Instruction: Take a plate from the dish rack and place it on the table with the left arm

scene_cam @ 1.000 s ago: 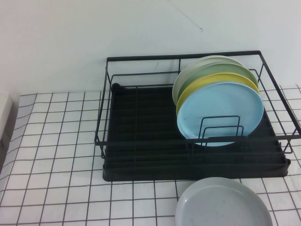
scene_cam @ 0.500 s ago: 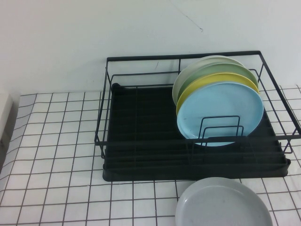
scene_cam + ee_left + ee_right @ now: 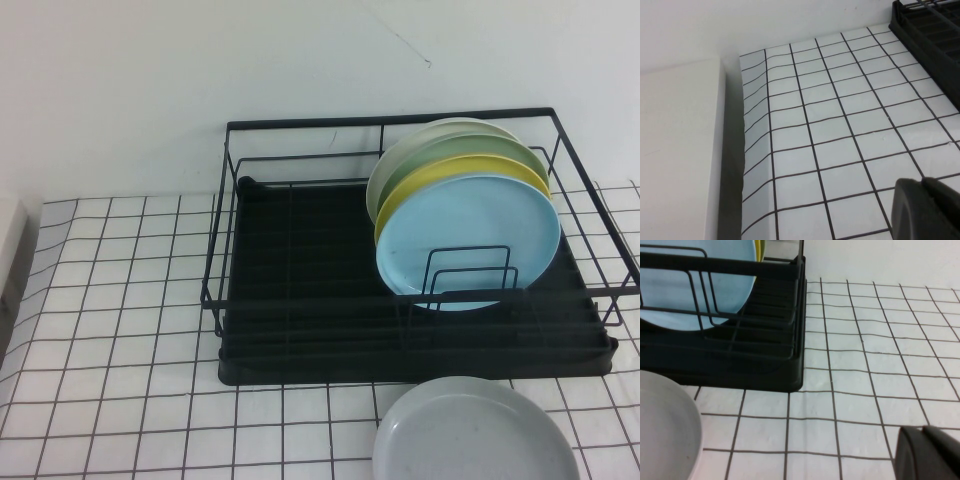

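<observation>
Currently: plate (image 3: 476, 432) flat on table (image 3: 120, 300), just before dish rack (image 3: 300, 300), so I judge the placing done | rack holds light blue plate (image 3: 468, 240) upright among others | left pincer (image 3: 927, 210) low over bare tiles, right pincer (image 3: 930, 452) likewise parked; both are shut and empty.

The table (image 3: 120, 300), a white surface crossed by thin black grid lines, is covered at its far right by the dish rack (image 3: 300, 330), whose black ribbed tray sits directly on it. 1 pale grey plate (image 3: 475, 435) is laid flat on the table just in front of the rack, at the near edge.

The left gripper (image 3: 927, 210) and the right gripper (image 3: 930, 452) are each seen low over bare tiles.
</observation>
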`<action>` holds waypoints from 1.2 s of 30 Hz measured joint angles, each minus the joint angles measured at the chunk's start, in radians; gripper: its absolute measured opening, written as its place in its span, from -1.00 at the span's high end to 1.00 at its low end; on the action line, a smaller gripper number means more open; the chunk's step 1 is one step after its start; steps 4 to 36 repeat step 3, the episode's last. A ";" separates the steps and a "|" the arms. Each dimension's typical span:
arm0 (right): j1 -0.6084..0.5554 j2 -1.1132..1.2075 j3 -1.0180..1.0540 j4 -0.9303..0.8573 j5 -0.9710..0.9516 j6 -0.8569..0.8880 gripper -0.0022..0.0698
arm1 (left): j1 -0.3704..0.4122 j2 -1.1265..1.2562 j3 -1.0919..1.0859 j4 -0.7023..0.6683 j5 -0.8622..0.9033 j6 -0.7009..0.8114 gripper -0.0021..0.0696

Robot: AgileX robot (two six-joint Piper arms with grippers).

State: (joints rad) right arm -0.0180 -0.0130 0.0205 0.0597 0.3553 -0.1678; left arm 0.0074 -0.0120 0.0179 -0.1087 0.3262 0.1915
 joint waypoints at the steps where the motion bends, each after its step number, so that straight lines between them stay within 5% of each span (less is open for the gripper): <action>1: 0.000 0.000 0.000 0.000 0.000 0.000 0.94 | 0.000 0.000 0.000 0.000 0.000 0.000 0.95; 36: 0.000 0.000 0.000 0.000 0.000 0.000 0.94 | 0.000 0.000 0.000 0.000 0.000 0.000 0.95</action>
